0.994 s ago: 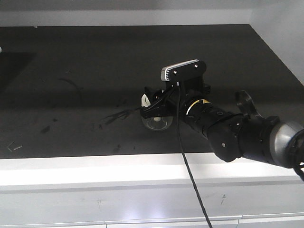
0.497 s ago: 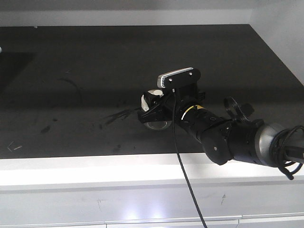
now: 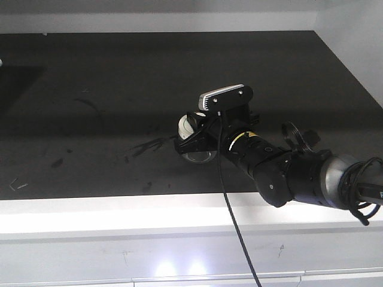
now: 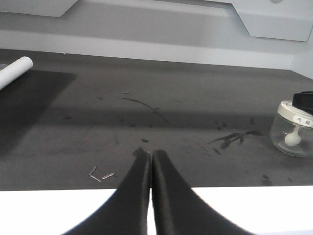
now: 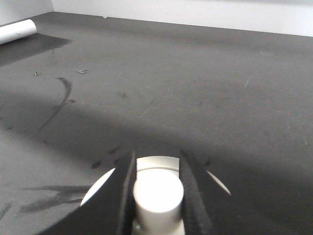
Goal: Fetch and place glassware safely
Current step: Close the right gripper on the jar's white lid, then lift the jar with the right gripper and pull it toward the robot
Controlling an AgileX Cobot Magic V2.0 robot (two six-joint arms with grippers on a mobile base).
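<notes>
From the front, the right arm reaches in from the lower right of the frame, and the right gripper (image 3: 192,139) sits on the glass jar (image 3: 197,156) just right of centre on the dark table (image 3: 119,78). The jar's cream lid (image 3: 185,125) shows as a pale patch at the gripper's left. Whether the base touches the surface or hangs just above it cannot be told from here. In the left wrist view, the left gripper (image 4: 150,157) is at the bottom centre with its two dark fingers pressed together and nothing between them. The jar stands upright at the far right edge of this frame, well apart from it, with a black part of the other gripper on its top. A white roll (image 4: 14,68) lies at the upper left, and small metal bits (image 4: 100,175) lie just left of the fingertips. In the right wrist view, the fingers (image 5: 124,191) close from either side on the white knob (image 5: 159,196) at the bottom centre, with the round lid rim spreading out beneath. The right arm therefore has the jar directly below its jaws, gripped at the knob alone. Any lift probably depends on the lid staying seated on the glass, so a slow, vertical rise seems wise.
</notes>
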